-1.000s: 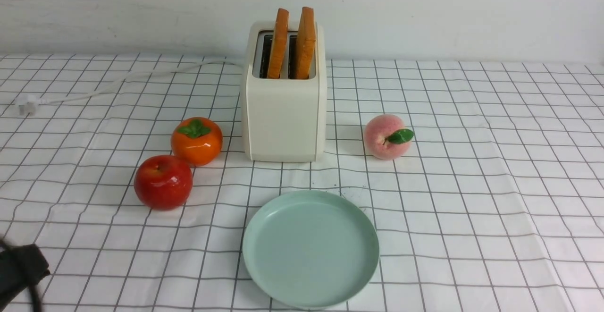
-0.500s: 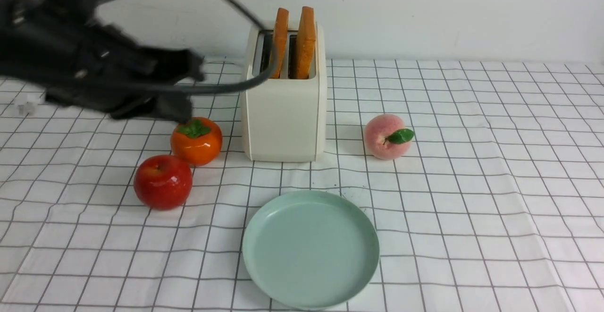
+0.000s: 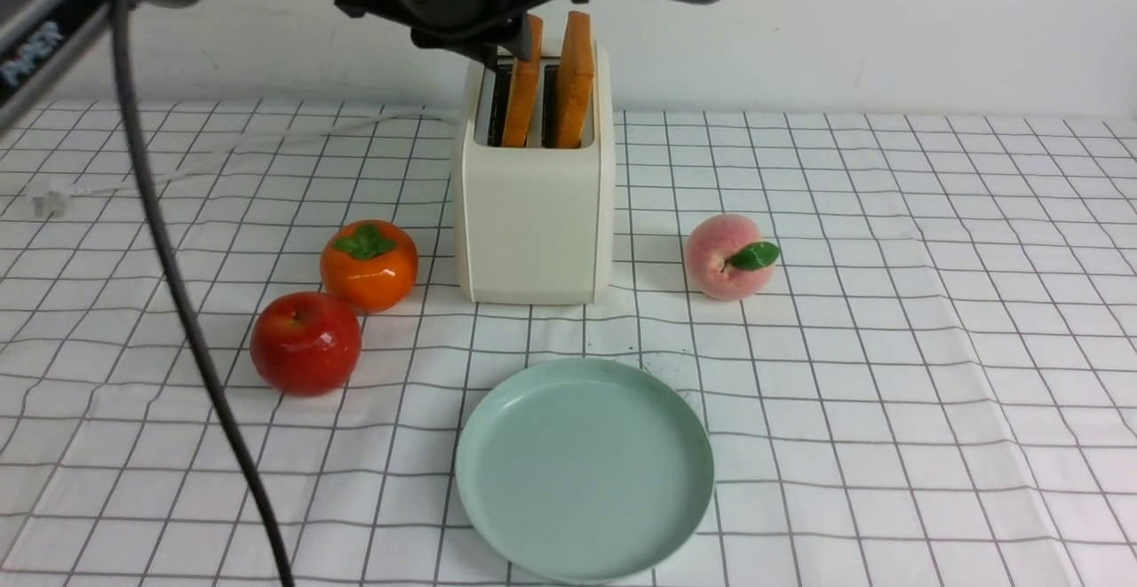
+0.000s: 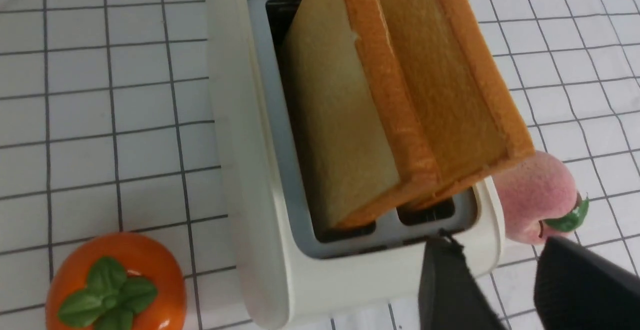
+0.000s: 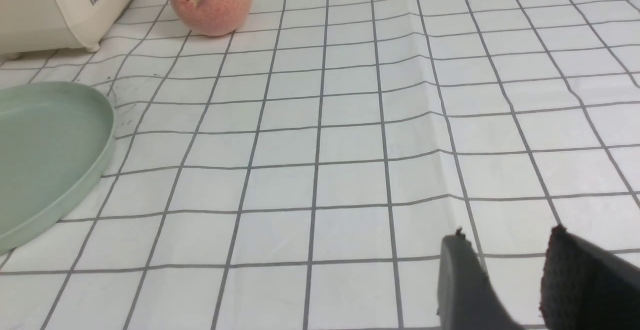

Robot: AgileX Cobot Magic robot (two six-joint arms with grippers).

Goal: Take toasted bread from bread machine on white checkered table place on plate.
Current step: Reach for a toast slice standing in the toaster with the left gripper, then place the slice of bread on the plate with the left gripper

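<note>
1. On my front feed the counter (image 3: pixel 888 392) is a white cloth with a thin dark grid, lightly wrinkled across its near half.
2. The bread machine (image 3: pixel 533 223) stands upright at the back centre. Its white cord (image 3: pixel 222 156) trails left over the cloth to a plug (image 3: pixel 49 201).
3. The plate (image 3: pixel 582 471) lies flat nearer to me, apart from the bread machine.
4. Left of the bread machine I see an orange persimmon (image 3: pixel 369 265), with a red apple (image 3: pixel 306 343) just beside it; I cannot tell whether they touch.
5. A peach (image 3: pixel 724 258) with a green leaf sits to the right of the bread machine, near it but apart.
</note>
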